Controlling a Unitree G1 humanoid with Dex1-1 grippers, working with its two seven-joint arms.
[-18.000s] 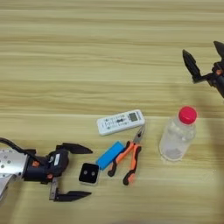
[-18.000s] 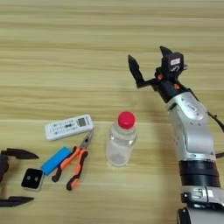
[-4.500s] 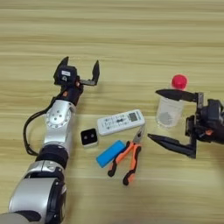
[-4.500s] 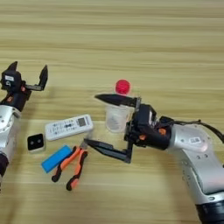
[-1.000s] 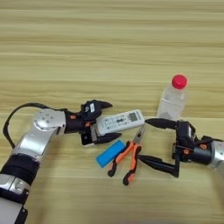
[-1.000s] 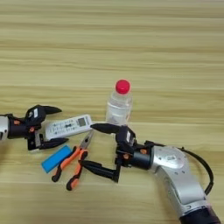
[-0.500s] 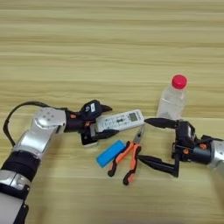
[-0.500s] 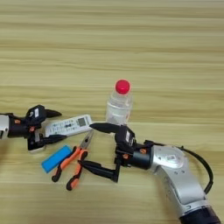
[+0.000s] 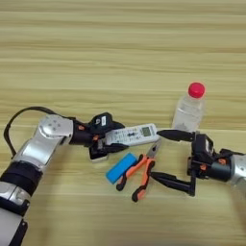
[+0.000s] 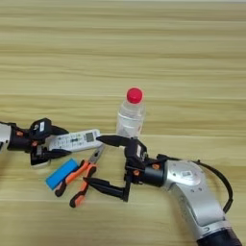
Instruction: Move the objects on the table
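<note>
- While your left gripper (image 9: pixel 109 141) pinches the white remote control's (image 9: pixel 130 135) left end, your right gripper (image 9: pixel 166 157) gapes wide, empty, beside the orange-black pliers (image 9: pixel 141 169).
- Clear plastic bottle (image 9: pixel 188 109) stands upright behind.

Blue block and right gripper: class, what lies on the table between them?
The orange-black pliers lie between the blue block and the open right gripper. Both eye views show this, with bare table around them.
</note>
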